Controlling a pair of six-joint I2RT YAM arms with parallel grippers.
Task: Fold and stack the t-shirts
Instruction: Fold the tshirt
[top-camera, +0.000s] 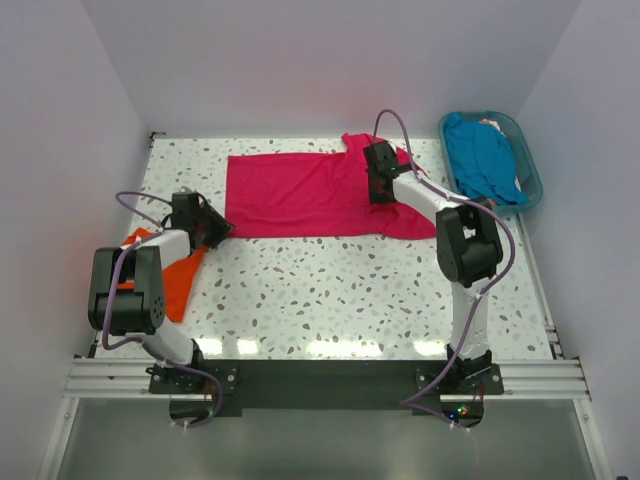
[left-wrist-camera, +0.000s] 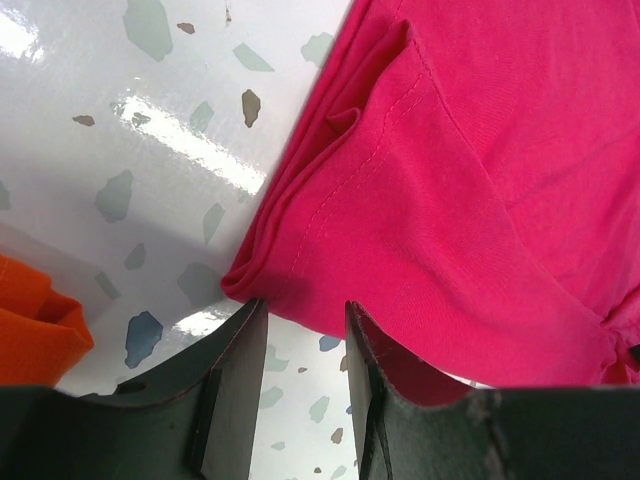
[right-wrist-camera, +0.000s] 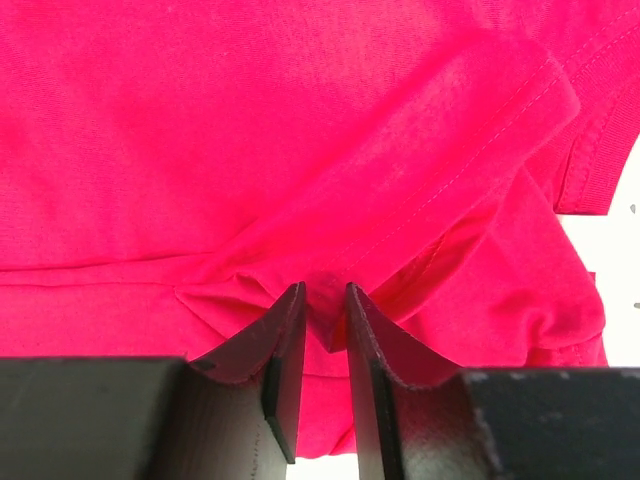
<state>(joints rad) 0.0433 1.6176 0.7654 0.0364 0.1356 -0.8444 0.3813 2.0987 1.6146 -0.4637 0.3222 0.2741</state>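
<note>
A hot pink t-shirt (top-camera: 300, 195) lies spread flat across the back of the table. Its sleeve and collar are bunched at the right end. My right gripper (top-camera: 380, 190) sits on that end. In the right wrist view it (right-wrist-camera: 325, 300) is closing on a small raised fold of the pink t-shirt (right-wrist-camera: 250, 130). My left gripper (top-camera: 222, 228) is at the shirt's near left corner. In the left wrist view it (left-wrist-camera: 305, 310) is open, its tips at the folded edge of the pink fabric (left-wrist-camera: 470, 200) and bare table between the fingers. An orange t-shirt (top-camera: 180, 280) lies crumpled beside the left arm.
A teal plastic basket (top-camera: 530, 175) stands at the back right corner with a teal blue t-shirt (top-camera: 480, 155) heaped in it. White walls close in the table on the left, the back and the right. The orange t-shirt (left-wrist-camera: 35, 325) also shows left of the left fingers.
</note>
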